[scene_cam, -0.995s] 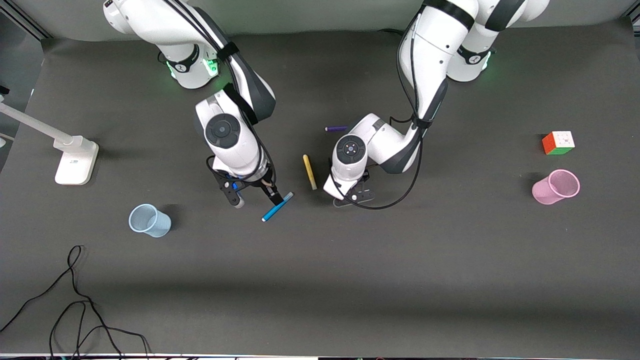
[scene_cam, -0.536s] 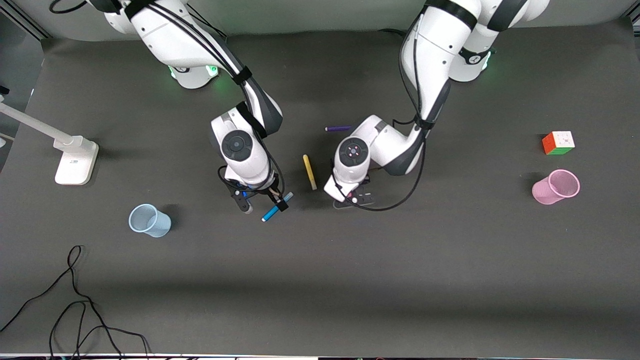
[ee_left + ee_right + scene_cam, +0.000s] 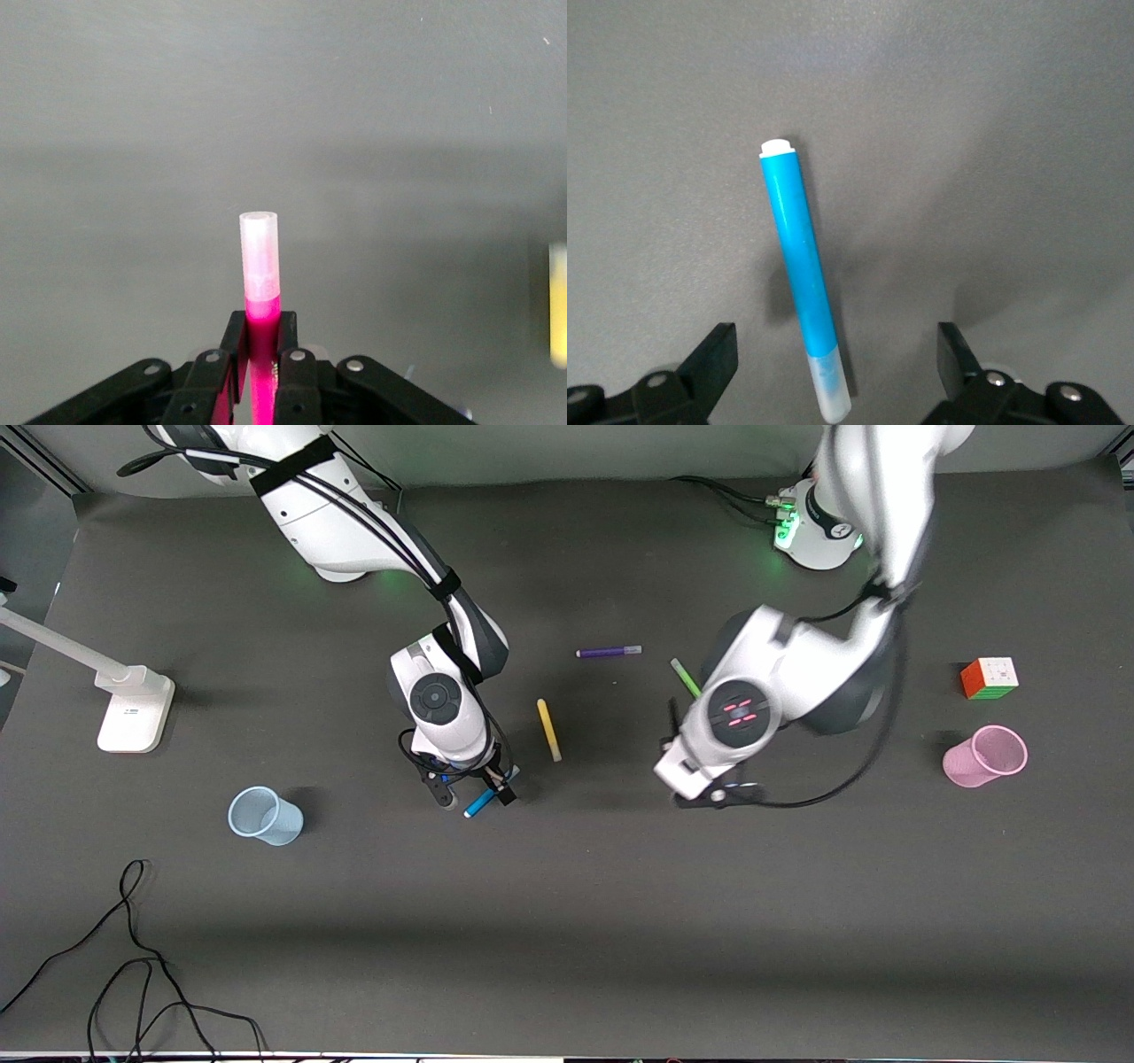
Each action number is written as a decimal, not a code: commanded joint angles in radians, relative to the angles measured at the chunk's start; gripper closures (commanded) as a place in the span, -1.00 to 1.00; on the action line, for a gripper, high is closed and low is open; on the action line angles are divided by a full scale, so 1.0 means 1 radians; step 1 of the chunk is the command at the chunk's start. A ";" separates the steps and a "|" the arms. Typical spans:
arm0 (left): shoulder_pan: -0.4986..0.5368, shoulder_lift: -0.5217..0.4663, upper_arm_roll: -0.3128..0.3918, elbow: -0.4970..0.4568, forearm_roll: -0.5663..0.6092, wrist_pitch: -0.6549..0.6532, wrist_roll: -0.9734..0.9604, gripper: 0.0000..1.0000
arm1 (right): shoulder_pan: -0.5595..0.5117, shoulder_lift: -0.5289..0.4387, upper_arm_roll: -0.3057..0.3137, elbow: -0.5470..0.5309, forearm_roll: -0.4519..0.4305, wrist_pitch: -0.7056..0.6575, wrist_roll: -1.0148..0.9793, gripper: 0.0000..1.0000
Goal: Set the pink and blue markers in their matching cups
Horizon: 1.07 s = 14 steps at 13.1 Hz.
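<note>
1. Magenta, with a paler translucent cap, the slim pink marker [image 3: 260, 283] is pinched between the black fingers of the left gripper [image 3: 259, 341], which is clamped tight on its barrel.
2. Its long axis runs straight out from the fingertips, cap end leading, over the dark grey bench [image 3: 797, 921].
3. In the front view the left gripper [image 3: 713, 797] hangs over bare bench between the slim yellow marker [image 3: 548, 729] and the small translucent pink cup [image 3: 984, 755]; the pink marker itself is hidden there.
4. The right gripper [image 3: 468, 793] is spread wide, its fingers straddling the bright blue marker [image 3: 802, 274] without touching it.
5. That blue marker lies flat on the bench; in the right wrist view its pale cap is between the fingers and its white tip points away.
6. In the front view the blue marker [image 3: 479, 804] lies slanted, between the pale blue translucent cup [image 3: 264, 816] and the yellow marker.
</note>
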 commanded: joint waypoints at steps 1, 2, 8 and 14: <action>0.099 -0.101 -0.001 0.066 -0.004 -0.180 0.214 1.00 | 0.029 0.017 -0.007 0.026 0.006 0.004 0.018 -1.00; 0.139 -0.128 -0.001 0.094 -0.004 -0.232 0.282 1.00 | 0.033 0.022 -0.007 0.031 0.006 0.004 0.018 -1.00; 0.348 -0.308 0.002 0.028 0.004 -0.288 0.719 1.00 | 0.045 0.040 -0.007 0.038 0.000 0.010 0.014 -0.50; 0.619 -0.391 0.008 -0.233 -0.111 -0.010 1.392 1.00 | 0.045 0.040 -0.007 0.038 -0.003 0.013 0.001 0.39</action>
